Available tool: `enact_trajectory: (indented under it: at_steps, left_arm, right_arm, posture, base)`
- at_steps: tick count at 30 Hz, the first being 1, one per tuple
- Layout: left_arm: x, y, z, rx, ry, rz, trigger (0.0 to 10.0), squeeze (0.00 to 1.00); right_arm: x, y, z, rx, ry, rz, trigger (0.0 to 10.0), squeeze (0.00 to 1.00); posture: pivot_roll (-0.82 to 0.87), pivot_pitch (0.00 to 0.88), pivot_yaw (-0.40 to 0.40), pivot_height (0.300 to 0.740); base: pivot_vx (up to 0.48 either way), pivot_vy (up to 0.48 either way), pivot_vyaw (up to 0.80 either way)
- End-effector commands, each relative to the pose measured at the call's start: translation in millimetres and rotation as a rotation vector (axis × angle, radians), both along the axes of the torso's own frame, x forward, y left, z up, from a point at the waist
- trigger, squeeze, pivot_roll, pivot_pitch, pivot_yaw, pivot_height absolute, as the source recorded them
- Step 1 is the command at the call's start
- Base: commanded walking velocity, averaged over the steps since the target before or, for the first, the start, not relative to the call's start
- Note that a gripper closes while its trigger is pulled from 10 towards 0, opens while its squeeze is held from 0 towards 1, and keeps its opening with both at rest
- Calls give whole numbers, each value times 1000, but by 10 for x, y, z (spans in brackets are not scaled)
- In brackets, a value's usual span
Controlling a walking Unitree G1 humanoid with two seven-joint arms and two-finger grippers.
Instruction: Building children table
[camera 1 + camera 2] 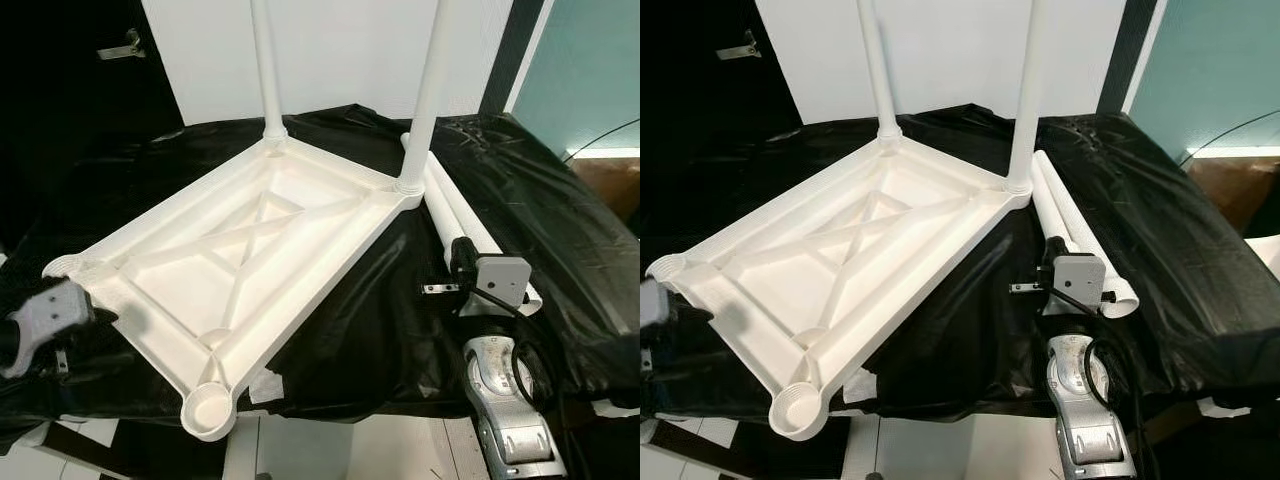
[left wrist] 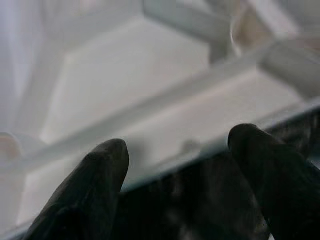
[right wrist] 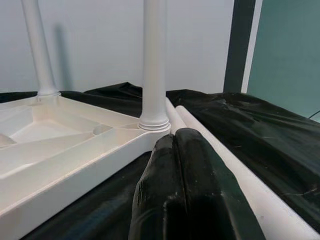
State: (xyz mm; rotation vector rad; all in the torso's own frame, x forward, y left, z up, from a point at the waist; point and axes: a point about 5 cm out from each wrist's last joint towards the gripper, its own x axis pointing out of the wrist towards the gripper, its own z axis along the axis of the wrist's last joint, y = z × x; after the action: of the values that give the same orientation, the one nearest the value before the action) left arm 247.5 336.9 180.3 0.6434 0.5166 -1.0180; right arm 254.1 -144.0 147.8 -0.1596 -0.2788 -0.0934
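1. The white plastic tabletop [image 1: 240,270] lies upside down on a surface draped in black plastic sheet [image 1: 540,220], its ribbed underside and crossed braces facing up.
2. Two white legs are already fitted and stand upright in the far corner sockets: the far-left leg [image 1: 266,70] and the far-right leg [image 1: 428,95].
3. The two near corner sockets are empty: the near socket [image 1: 208,408], which hangs past the edge of the sheet, and the left corner socket [image 1: 62,266].
4. The left gripper [image 2: 175,170] sits at the tabletop's left edge, right beside that left corner socket. In the left wrist view its two black fingers [image 2: 95,180] are spread apart with the tabletop's rim lying just beyond them; they grasp nothing.
5. The right gripper [image 3: 175,165] is to the right of the tabletop, over the black sheet. Its fingers are pressed flat together, clenched on nothing, and point toward the far-right leg's socket.
6. Two loose white legs [image 1: 460,215] lie side by side on the sheet just beside and ahead of the right gripper, running away from it toward the far-right corner of the tabletop.
7. The right arm's silver forearm [image 1: 505,400] reaches in from the near edge.
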Motion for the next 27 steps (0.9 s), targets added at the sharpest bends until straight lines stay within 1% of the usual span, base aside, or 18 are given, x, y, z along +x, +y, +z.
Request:
enact_trajectory:
  at_steps: [1,4,5,6,8,9,11,14,15,16,19,20,21,24,27]
  left_arm:
    - [-14,-48,39,-90,28,-45,10000,20]
    - [-24,-43,29,-101,36,-46,10000,20]
    - [-42,-24,-15,-78,56,-47,10000,16]
    - [-42,-24,-15,-78,56,-47,10000,16]
    - [-67,-32,-140,-24,105,-69,10000,16]
    - [-67,-32,-140,-24,105,-69,10000,16]
    - [-63,-110,-255,7,141,-105,10000,24]
    - [-65,-118,-272,17,149,-109,10000,24]
    - [-68,-117,-273,14,155,-106,10000,141]
    - [-73,-84,-256,24,164,-102,10000,341]
    - [-78,-48,-232,38,174,-101,10000,318]
    - [-79,-64,-256,58,188,-121,10000,310]
    - [-79,-64,-256,58,188,-121,10000,310]
    - [-80,-93,-315,94,211,-146,10000,306]
    - [-83,-88,-327,108,225,-157,10000,310]
  right_arm:
    - [-13,12,-32,8,13,-5,10000,0]
    - [-12,15,-33,9,13,-4,10000,0]
    - [-8,12,-33,10,13,-3,10000,0]
    - [-8,12,-33,10,13,-3,10000,0]
    - [12,0,-28,11,13,-2,10000,0]
    - [12,0,-28,11,13,-2,10000,0]
    - [35,-2,-14,10,9,2,10000,0]
    - [37,-1,-12,10,8,2,10000,0]
    - [38,-1,-10,10,8,3,10000,0]
    - [34,-7,-12,8,9,3,10000,0]
    - [28,-20,-16,6,11,1,10000,0]
    - [29,-31,-17,6,12,-2,10000,0]
    - [29,-31,-17,6,12,-2,10000,0]
    - [38,-29,-8,8,11,-3,10000,0]
    - [42,-30,-4,9,10,-1,10000,0]
  posture:
    - [-57,19,28,740]
    - [-55,16,27,740]
    - [-53,15,26,740]
    - [-53,15,26,740]
    - [-47,11,23,740]
    - [-47,11,23,740]
    - [-48,10,16,740]
    - [-48,10,16,740]
    - [-53,8,14,740]
    - [-55,8,14,740]
    - [-55,8,13,740]
    - [-56,7,13,740]
    - [-56,7,13,740]
    - [-57,7,11,740]
    - [-60,8,5,740]
  base:
    - [0,0,0]
    - [0,0,0]
    - [0,0,0]
    - [0,0,0]
    - [0,0,0]
    - [0,0,0]
    - [0,0,0]
    - [0,0,0]
    - [0,0,0]
    - [0,0,0]
    - [0,0,0]
    - [0,0,0]
    - [0,0,0]
    - [0,0,0]
    - [0,0,0]
